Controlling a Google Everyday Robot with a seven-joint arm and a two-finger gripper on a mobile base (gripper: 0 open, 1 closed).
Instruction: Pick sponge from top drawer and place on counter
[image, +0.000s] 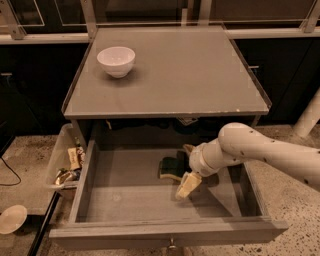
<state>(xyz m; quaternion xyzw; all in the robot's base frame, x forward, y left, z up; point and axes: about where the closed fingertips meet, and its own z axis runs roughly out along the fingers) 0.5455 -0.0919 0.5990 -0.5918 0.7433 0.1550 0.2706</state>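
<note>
The sponge (169, 168), dark green over pale yellow, lies on the flat grey bottom of the open top drawer (125, 197), near its back middle. My gripper (187, 167) reaches into the drawer from the right on a white arm. It is open, at the sponge's right end. One cream finger (186, 186) points down to the drawer floor in front of the sponge, and the other finger (188, 148) shows just behind it. The counter (190, 75) is the grey cabinet top above the drawer.
A white bowl (116, 60) stands on the counter's back left. A clear plastic bin (64, 162) of clutter sits left of the drawer. A pale round dish (11, 219) lies on the floor at the lower left. The drawer's knob (171, 245) is at the front.
</note>
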